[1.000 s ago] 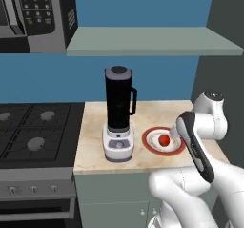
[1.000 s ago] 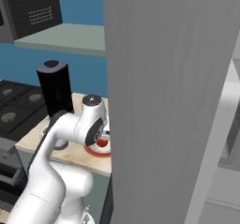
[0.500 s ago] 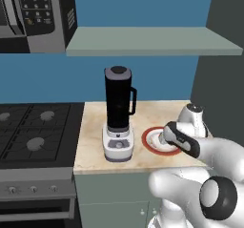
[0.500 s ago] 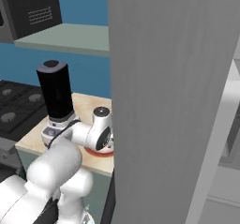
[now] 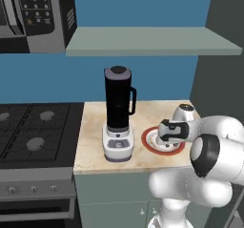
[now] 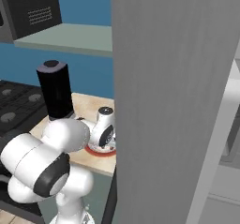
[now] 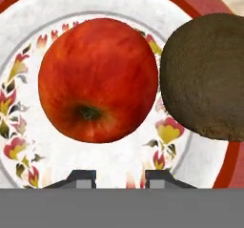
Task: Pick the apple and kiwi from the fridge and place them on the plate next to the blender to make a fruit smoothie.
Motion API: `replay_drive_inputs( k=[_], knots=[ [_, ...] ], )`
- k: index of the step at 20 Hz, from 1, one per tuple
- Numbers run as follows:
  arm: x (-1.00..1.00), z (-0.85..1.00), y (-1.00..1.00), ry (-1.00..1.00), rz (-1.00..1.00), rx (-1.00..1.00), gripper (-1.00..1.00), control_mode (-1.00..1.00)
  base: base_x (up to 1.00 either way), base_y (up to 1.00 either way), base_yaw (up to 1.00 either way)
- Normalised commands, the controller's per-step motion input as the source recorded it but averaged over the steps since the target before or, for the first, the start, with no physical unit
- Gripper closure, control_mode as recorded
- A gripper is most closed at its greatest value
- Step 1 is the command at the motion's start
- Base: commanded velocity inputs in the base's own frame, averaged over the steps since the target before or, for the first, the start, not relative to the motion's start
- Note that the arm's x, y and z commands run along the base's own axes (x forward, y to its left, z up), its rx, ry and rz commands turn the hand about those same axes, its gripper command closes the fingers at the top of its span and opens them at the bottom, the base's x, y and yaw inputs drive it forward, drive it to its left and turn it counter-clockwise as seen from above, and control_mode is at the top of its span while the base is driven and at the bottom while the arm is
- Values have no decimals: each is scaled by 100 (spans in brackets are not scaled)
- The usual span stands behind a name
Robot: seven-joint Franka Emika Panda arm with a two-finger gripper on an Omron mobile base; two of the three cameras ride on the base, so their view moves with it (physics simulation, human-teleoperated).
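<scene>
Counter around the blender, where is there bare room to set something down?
Bare counter lies left of the blender, between it and the stove, and along the back wall behind the plate. It is crowded to the blender's right: the arm hangs over the plate, where the apple and kiwi sit close together.

Even, flat light is falling across all three views, bright without glare. Soft shading is darkening the wall under the shelf (image 5: 152,40). In the hand view the apple (image 7: 97,79) and kiwi (image 7: 207,77) are showing sharp and close, casting hardly any shadow on the plate (image 7: 28,122). Nothing is blurring or bending at the edges.
</scene>
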Motion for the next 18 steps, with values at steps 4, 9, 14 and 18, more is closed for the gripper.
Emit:
replay_drive_inputs(
  k=[4, 9, 14, 18],
  knots=[
    [-61, 86, 0, -3, 0, 0, -100, -100, 0, 0, 0],
    [-75, 100, 6, -14, 0, 0, -100, -100, 0, 0, 0],
    [-76, 95, 15, -8, 0, 0, -100, -100, 0, 0, 0],
    [-74, 83, 20, -2, 0, 0, -100, -100, 0, 0, 0]
  ],
)
